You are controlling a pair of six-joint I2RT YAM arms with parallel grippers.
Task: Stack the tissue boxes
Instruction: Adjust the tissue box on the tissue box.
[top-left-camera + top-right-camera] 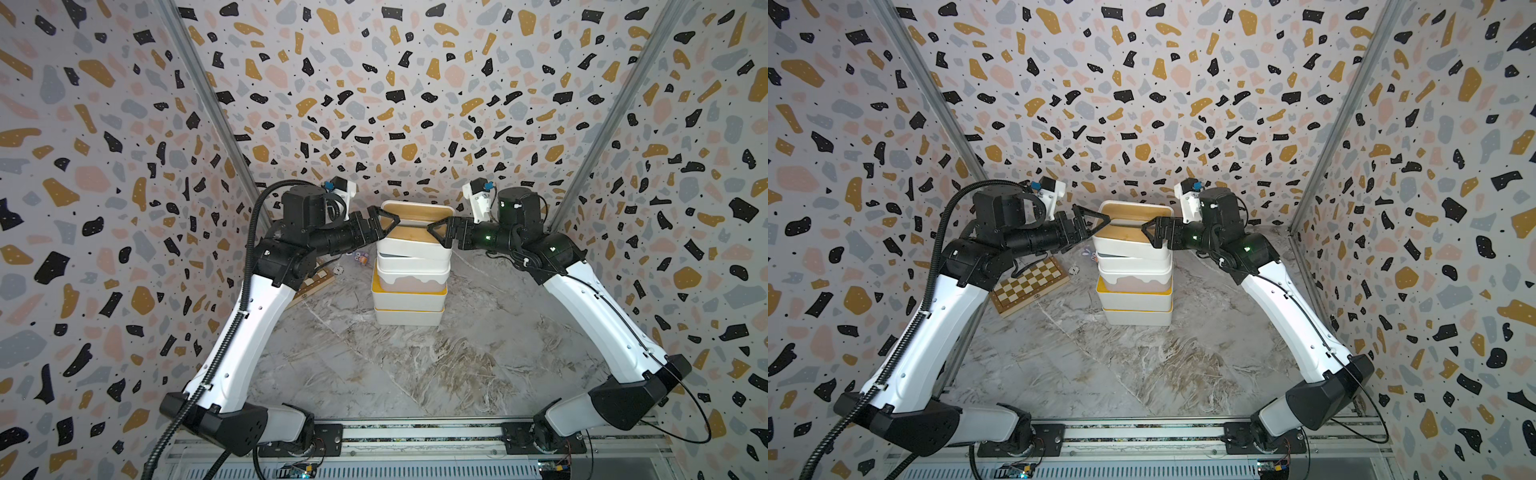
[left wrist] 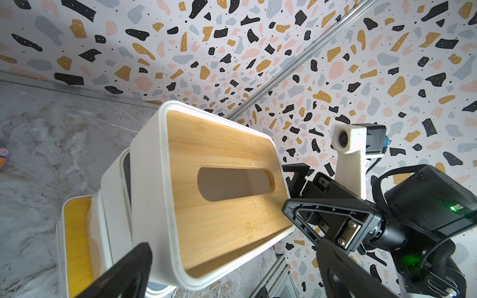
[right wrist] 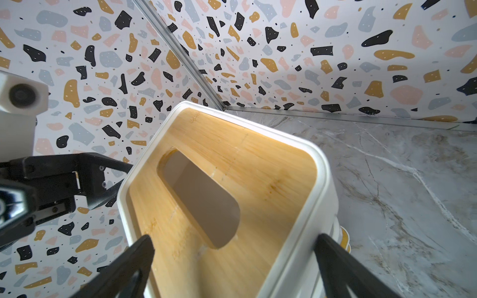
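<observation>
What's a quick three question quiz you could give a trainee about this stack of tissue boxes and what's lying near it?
1. How many boxes make up the stack?
2. True or false: the chessboard touches the stack.
3. Which box sits on top? A the yellow-lidded box, B the wood-lidded box, C the pink-sided box.

Key: 1 five; 2 false, it lies apart on the table; 3 B.
</observation>
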